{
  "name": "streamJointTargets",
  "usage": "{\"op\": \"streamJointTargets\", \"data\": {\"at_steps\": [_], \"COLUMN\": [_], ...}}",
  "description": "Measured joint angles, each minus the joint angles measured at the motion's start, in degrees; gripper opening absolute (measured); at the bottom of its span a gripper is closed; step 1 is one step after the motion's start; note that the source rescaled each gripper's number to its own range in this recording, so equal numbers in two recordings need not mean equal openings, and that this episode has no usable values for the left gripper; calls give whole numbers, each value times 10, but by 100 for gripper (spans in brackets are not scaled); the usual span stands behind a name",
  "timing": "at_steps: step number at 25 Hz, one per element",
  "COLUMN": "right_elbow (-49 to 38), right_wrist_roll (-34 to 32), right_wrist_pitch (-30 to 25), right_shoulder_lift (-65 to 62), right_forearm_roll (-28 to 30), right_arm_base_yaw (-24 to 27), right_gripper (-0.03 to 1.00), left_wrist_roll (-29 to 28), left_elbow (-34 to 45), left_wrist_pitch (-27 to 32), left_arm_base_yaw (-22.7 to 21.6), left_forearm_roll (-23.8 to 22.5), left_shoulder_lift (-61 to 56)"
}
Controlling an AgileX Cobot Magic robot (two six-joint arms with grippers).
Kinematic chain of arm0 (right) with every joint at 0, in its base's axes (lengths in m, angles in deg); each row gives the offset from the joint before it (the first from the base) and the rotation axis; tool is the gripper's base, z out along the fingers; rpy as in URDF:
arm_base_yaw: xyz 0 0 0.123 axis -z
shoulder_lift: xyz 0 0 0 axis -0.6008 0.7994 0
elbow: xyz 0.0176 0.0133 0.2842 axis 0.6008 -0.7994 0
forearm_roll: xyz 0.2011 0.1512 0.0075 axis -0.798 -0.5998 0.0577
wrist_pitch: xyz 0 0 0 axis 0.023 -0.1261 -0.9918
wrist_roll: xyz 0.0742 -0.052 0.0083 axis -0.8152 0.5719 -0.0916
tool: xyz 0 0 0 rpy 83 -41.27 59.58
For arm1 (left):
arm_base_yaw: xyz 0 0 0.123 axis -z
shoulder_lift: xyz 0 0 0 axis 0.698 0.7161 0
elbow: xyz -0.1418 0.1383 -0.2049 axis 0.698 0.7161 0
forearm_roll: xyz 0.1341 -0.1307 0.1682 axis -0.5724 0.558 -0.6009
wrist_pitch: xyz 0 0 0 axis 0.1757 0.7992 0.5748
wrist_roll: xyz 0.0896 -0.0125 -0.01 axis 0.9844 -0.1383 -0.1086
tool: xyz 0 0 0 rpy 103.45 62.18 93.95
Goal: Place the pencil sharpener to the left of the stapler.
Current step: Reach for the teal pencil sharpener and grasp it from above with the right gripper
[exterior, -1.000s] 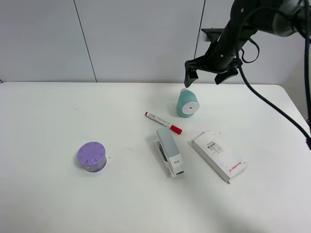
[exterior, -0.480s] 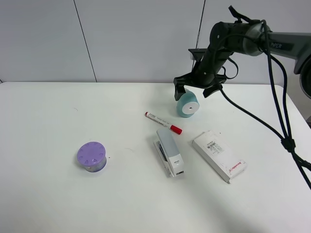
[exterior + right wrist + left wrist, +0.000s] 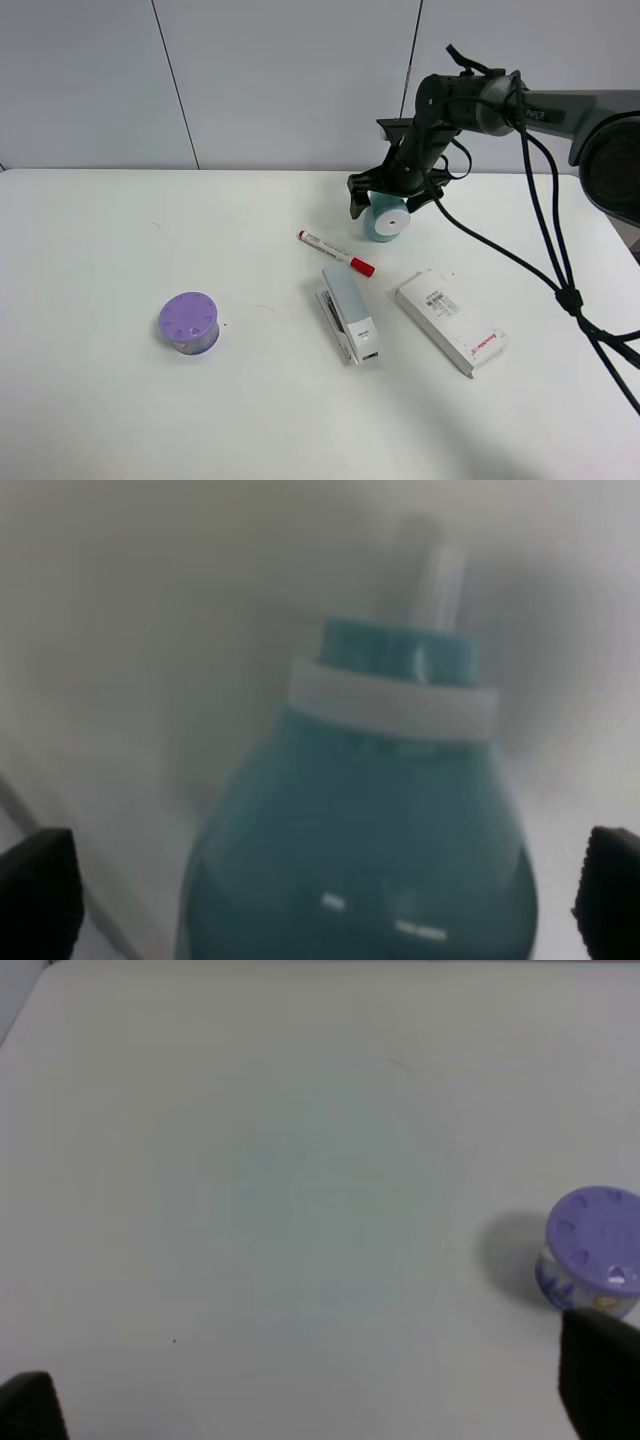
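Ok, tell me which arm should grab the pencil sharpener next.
Right. Its open claw straddles the pencil sharpener, while the left claw hangs far off, high above the table.

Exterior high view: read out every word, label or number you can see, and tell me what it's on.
Flat white rectangular box: black label print and red lettering near one end, both too small to read.
White marker with red cap: dark print along the barrel, too small to read.
Teal egg-shaped plastic pencil sharpener, long white stapler, purple round container: no text visible.
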Motion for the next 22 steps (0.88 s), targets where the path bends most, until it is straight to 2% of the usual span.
{"op": "streamJointTargets", "data": {"at_steps": [6,11,22], "right_elbow": [47,52,52], "right_wrist_roll": [0,-11,-15], "right_wrist_pitch": [-27,-50,-60], "right_shoulder_lift": [30,38,40], "right_forearm_roll": [-1,0,8], "right_arm_base_yaw": [-2,-4,-4], "right_gripper": [98,98,97], "left_wrist_roll": [1,1,1], "left_elbow": [0,0,0], "left_wrist_pitch": [0,0,0], "left_arm_base_yaw": [0,0,0], "left_forearm_roll": [0,0,0], "left_shoulder_lift": [0,0,0]}}
